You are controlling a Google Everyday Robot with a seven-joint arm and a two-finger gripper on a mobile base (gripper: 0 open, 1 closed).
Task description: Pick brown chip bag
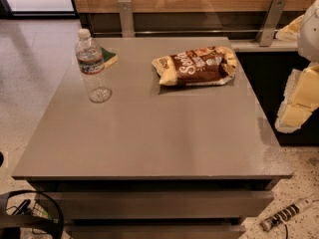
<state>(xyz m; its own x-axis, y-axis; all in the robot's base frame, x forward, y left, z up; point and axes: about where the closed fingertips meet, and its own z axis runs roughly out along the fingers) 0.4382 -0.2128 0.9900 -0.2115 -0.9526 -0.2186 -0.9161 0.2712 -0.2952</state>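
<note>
The brown chip bag (195, 66) lies flat on the far right part of the grey table (149, 138). It has a dark brown middle with white lettering and pale yellow ends. My gripper (297, 101) shows as pale yellow blocks at the right edge of the view, beyond the table's right side. It hangs right of the bag and nearer to me, well apart from it, and holds nothing that I can see.
A clear plastic water bottle (92, 66) stands upright at the table's far left, with a green and yellow sponge (109, 58) just behind it. A wood-panelled wall with metal brackets (125, 16) runs behind the table. A striped object (286, 214) lies on the floor at lower right.
</note>
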